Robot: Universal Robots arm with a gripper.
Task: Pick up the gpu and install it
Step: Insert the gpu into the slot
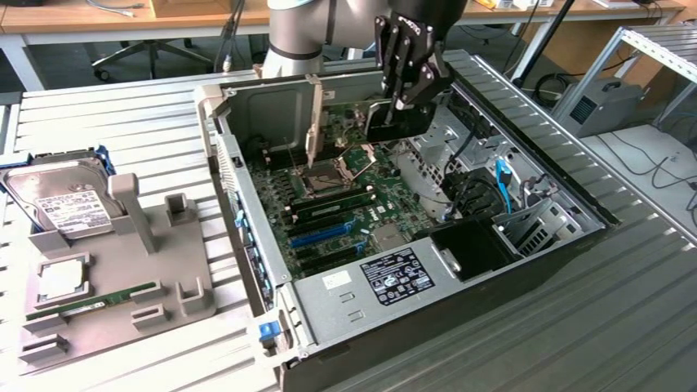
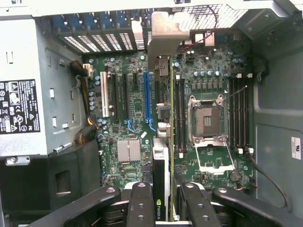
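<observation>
A robot arm is reaching down into an open desktop computer case (image 1: 326,306) that is lying on a ribbed metal table (image 1: 610,327). Its gripper (image 1: 409,98) is pinching the gpu (image 2: 161,163) between narrowly set fingers (image 2: 141,203), one pressing on each face of the card. The gpu is standing on edge above the green motherboard (image 2: 137,109), running between the long blue slot (image 2: 146,99) and the open CPU socket (image 2: 207,120). Its grey metal bracket (image 2: 163,35) is pointing toward the case's rear slot openings. Whether its lower edge is touching a slot, I cannot tell. On the exterior view's left, well apart from the case, a hard drive (image 1: 65,200) and a green RAM stick (image 1: 93,300) are resting on a grey holder (image 1: 163,278)
</observation>
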